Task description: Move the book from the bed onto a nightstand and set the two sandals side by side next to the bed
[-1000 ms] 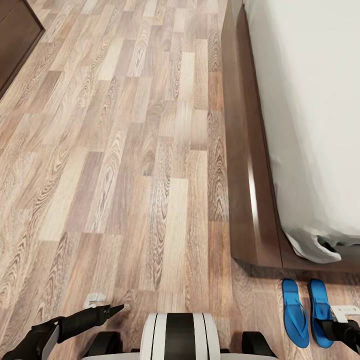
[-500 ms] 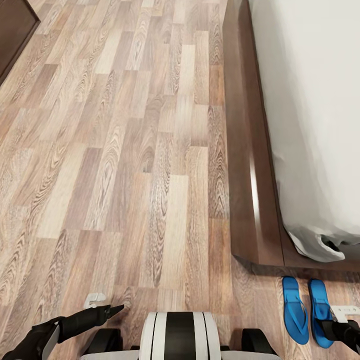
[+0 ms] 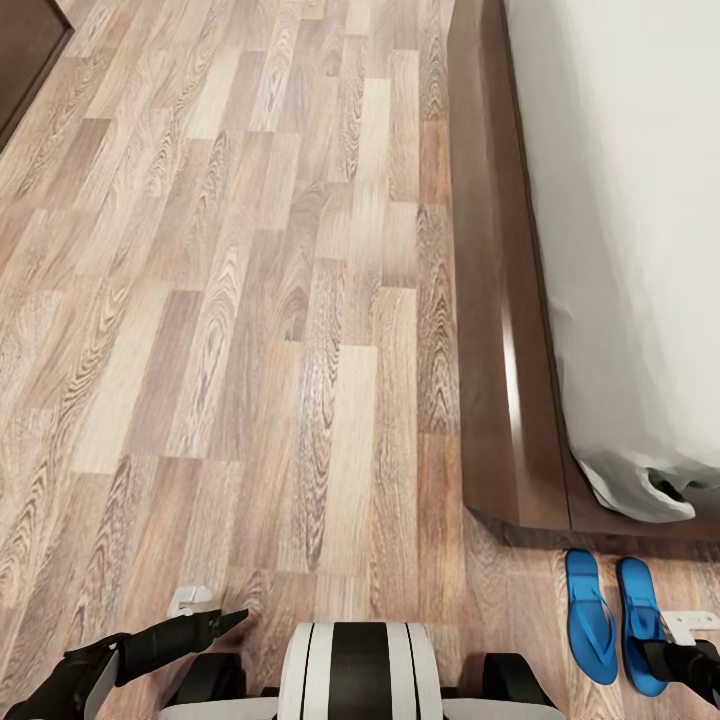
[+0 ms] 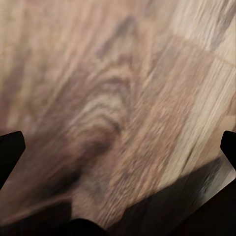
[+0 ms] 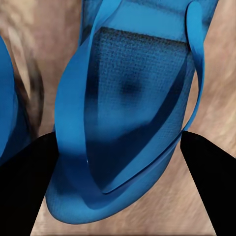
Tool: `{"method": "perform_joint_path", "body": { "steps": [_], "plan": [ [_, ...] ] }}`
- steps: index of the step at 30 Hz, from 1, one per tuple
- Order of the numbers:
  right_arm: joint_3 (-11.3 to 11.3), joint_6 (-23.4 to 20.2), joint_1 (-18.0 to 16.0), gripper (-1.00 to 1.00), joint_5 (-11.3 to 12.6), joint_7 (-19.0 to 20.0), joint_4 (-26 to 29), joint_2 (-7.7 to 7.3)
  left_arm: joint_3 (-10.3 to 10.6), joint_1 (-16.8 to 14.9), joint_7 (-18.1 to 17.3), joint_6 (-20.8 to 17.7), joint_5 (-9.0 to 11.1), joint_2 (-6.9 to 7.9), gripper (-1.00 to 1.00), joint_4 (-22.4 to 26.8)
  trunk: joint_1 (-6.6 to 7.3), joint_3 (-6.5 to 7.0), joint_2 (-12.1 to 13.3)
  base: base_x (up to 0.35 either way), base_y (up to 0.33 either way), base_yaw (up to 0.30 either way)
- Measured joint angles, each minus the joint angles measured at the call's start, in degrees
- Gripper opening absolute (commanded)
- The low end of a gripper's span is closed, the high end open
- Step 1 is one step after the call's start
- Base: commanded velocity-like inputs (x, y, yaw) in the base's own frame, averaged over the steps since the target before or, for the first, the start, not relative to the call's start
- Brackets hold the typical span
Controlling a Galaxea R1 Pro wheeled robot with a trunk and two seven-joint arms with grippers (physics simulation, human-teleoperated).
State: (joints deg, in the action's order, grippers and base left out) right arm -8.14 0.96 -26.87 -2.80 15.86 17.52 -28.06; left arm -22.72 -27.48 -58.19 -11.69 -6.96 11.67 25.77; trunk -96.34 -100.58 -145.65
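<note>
Head view:
- bed (image 3: 640,220), pale mattress on dark frame; foot corner of frame just beside the sandals
- two sandals, one (image 3: 590,615) and the other (image 3: 640,625), flat on the floor (image 3: 250,330), parallel, heels toward the bed's foot edge, a narrow strip of floor between them
- right gripper (image 3: 690,655) low over the sandal farther from the robot's midline, its toe part partly hidden under the gripper; jaw state not readable here
- left gripper (image 3: 235,620) well apart from the bed, pointed over bare planks, holding nothing; jaws look together from here
- dark cabinet (image 3: 25,50), far from the bed across the floor
- book, nightstand: not seen here

Left wrist view:
- blurred wood grain; dark fingertips (image 4: 11,147) at opposite edges, so jaws apart, against the head-view look; state left as undecided

Right wrist view:
- sandal (image 5: 128,113) close below, thong straps and dark footbed between the two black fingers (image 5: 24,187); jaws apart, astride the sole, nothing clamped
- second sandal's edge (image 5: 7,88) just beside

Judgement on the step: pair not yet set close together by the bed; best handled by closing the jaws on the farther sandal and bringing it beside the other, no dragging of sole or strap, no nudging of the neighbour
</note>
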Motion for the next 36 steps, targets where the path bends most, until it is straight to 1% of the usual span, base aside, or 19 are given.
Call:
{"method": "perform_joint_path", "body": {
  "steps": [10,12,29,30,36],
  "plan": [
    [0.0,0.0,0.0,-1.00,0.0,0.0,0.0,0.00,0.0,0.0,0.0,0.0,0.0,0.00,1.00,0.0,0.00,0.00,0.0,0.000,0.000,0.000],
    [0.0,0.0,0.0,-1.00,0.0,0.0,0.0,0.00,0.0,0.0,0.0,0.0,0.0,0.01,1.00,0.0,-0.05,-0.44,0.0,0.000,0.000,0.000],
    [-0.1,0.0,0.0,-1.00,0.0,0.0,0.0,0.00,0.0,0.0,0.0,0.0,0.0,0.03,1.00,0.0,-0.05,-0.44,0.0,0.000,0.000,0.000],
    [-0.1,0.0,0.0,1.00,0.0,0.0,0.0,0.00,0.0,0.0,0.0,0.0,0.0,0.03,1.00,0.0,-0.05,-0.44,0.0,0.000,0.000,0.000],
    [-0.1,0.0,0.0,1.00,0.0,0.0,0.0,0.00,0.0,0.0,0.0,0.0,0.0,0.02,1.00,0.0,-0.05,-0.44,0.0,0.000,0.000,0.000]
  ]
}}
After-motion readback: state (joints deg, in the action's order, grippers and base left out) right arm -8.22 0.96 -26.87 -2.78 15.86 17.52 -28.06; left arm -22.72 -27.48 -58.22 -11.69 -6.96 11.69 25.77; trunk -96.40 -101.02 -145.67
